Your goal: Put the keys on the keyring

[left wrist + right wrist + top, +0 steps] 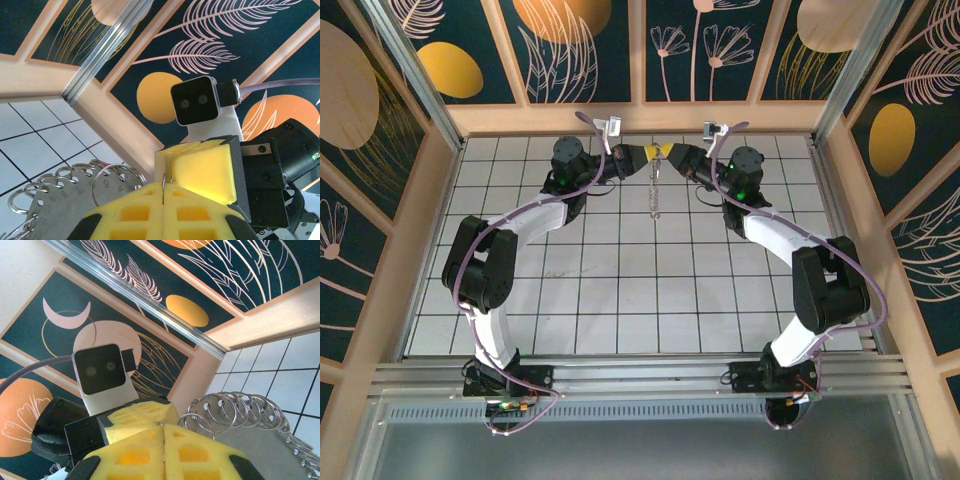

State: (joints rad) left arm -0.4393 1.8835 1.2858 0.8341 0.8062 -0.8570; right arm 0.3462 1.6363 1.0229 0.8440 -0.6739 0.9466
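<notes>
Keyring (655, 188) hangs edge-on at the far middle of the bench (580, 290), under the spot where both tools meet. Left tool (164, 195) is clamped tight on a thin wire loop of it. Right tool (162, 432) is fully closed, small rings (235, 407) just beside it; can't tell if it pinches any.

Two robot arms (520, 225) are reaching over a tiled table (650, 300) inside painted panels (585, 45): a robotics lab booth.
</notes>
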